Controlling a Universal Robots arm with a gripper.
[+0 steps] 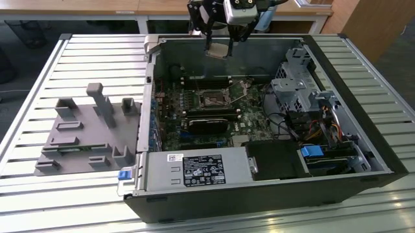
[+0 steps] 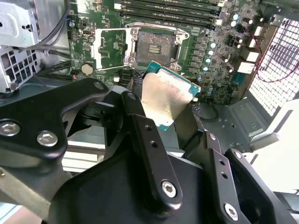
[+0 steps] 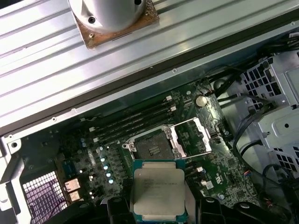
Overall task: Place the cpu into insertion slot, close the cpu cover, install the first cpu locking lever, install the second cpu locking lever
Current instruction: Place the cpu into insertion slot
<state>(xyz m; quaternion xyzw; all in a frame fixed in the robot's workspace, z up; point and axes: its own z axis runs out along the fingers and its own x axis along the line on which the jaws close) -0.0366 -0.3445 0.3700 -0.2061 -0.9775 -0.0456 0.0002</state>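
A slatted silver metal surface (image 1: 39, 194) is carrying an open black computer case (image 1: 259, 206), with a grey plastic fixture (image 1: 84, 141) lying beside it at the exterior view's left. The black tool (image 1: 218, 44) is hanging over the case's far wall, its fingers (image 2: 140, 121) clamping the small flat square cpu (image 3: 158, 191) by its edges. The cpu is sitting tilted in the grasp, well apart from the empty insertion slot (image 3: 152, 148) in the middle of the green board. The thin silvery cpu cover (image 3: 175, 141) is lying swung open beside the slot. The tilt is looking risky: a skewed descent could be bending socket pins, or the cpu could be slipping free.
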